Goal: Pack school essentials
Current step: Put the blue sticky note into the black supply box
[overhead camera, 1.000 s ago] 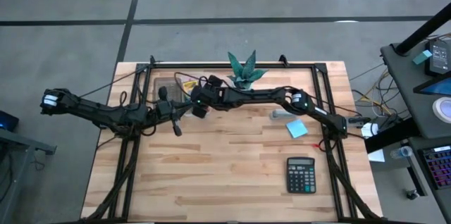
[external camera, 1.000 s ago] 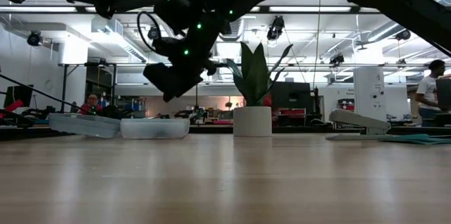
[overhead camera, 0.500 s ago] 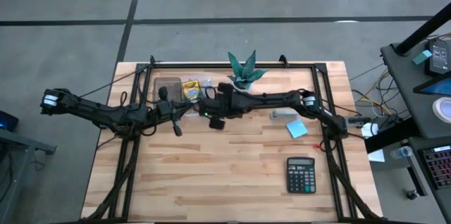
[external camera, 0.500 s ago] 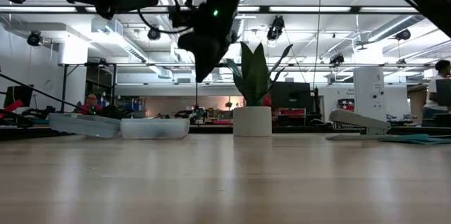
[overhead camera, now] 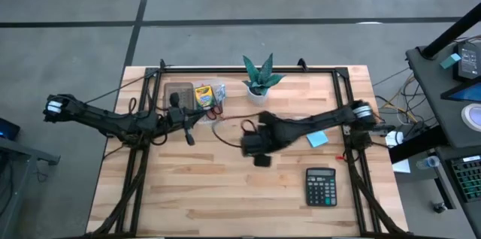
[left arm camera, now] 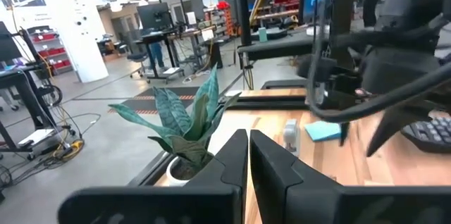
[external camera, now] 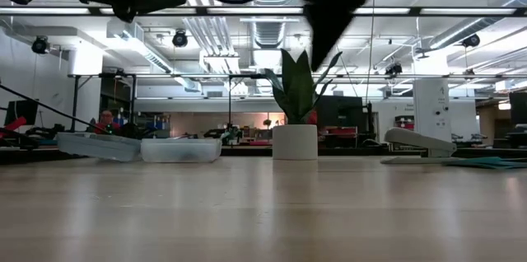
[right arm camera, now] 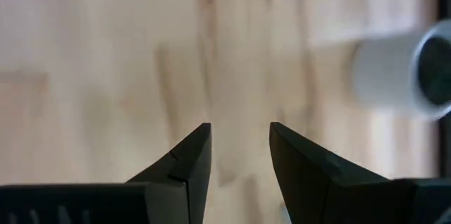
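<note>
A clear tray (overhead camera: 178, 92) stands at the far left of the table. The yellow-green crayon box (overhead camera: 203, 95) lies in it, with the red-handled scissors (overhead camera: 216, 108) at its near right corner. The light-blue sticky-note pad (overhead camera: 319, 139) lies on the table at the right and also shows in the left wrist view (left arm camera: 324, 131). My right gripper (overhead camera: 256, 150) hangs open and empty over the table's middle (right arm camera: 239, 146). My left gripper (overhead camera: 197, 119) is shut and empty (left arm camera: 248, 155), just near of the tray. The pencils and the tiny blue piece do not show.
A green spiky plant in a white pot (overhead camera: 259, 81) stands at the far middle, right of the tray. A black calculator (overhead camera: 321, 186) lies near right. The low view shows two clear containers (external camera: 140, 147) and a grey stapler-like thing (external camera: 416, 140).
My right gripper has drawn back from over the tray toward the table's middle, going right and toward the near edge, and has risen in the low view. The crayon box in the tray, mostly covered by that arm before, now shows whole.
</note>
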